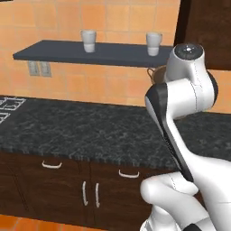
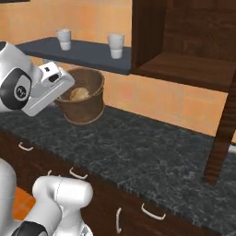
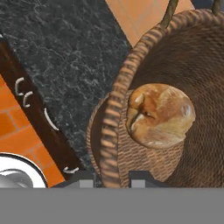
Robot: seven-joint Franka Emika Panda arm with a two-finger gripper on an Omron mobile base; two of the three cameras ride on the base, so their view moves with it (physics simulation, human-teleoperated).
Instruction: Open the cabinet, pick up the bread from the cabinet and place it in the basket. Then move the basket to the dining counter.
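Gripper (image 3: 112, 177) astride basket (image 3: 114, 113) rim, bread (image 3: 160, 114) inside

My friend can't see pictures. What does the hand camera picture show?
A golden-brown bread roll lies inside a round woven basket that is held above a black marbled counter. The robot's two dark fingers straddle the basket's near rim at the bottom. Dark drawers with curved handles run beside the counter.

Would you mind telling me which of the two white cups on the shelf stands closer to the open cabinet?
The right-hand cup, near the shelf end that meets the cabinet. The other cup stands farther left along the shelf.
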